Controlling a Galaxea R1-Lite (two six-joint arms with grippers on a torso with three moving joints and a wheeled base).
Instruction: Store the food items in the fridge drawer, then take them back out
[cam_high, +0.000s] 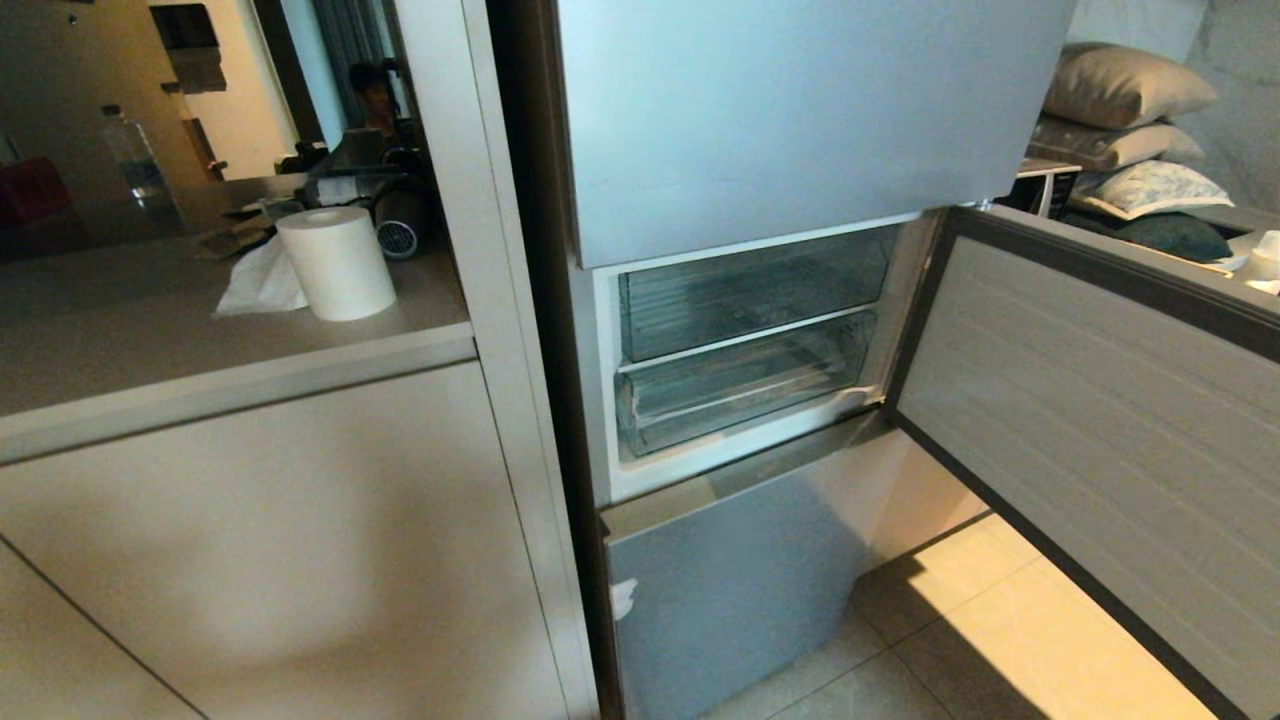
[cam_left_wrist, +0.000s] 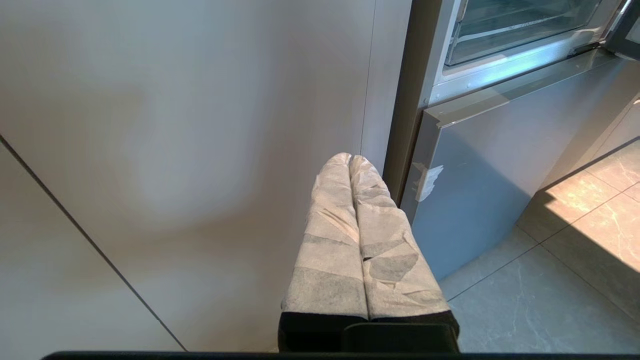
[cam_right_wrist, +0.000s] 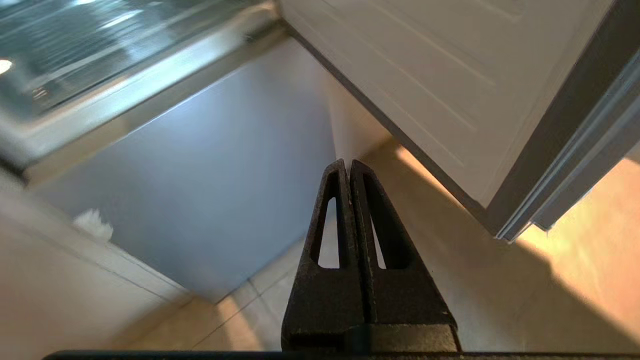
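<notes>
The right claw (cam_right_wrist: 349, 167) has its two black fingers pressed together with nothing between them, hanging low in front of the fridge's silver-blue lower panel (cam_right_wrist: 200, 185), under the edge of the open fridge door (cam_right_wrist: 450, 85). The left claw (cam_left_wrist: 351, 161), its fingers wrapped in pale tape, is likewise pressed together and empty, poised near the cabinet wall (cam_left_wrist: 175, 150) just beside that same lower panel. Neither claw appears in the head view, so their height relative to the fridge cannot be judged there.

Above the lower panel, the fridge drawer (cam_high: 745, 385) sits pushed in, below a second clear compartment (cam_high: 755, 290). Its transparent front shows only ribbing and reflections; any food inside is possibly hidden by glare, and none can be made out. To the fridge's left, a surface (cam_high: 150, 340) carries a white paper roll (cam_high: 337, 262); things behind it are too dark to identify.
</notes>
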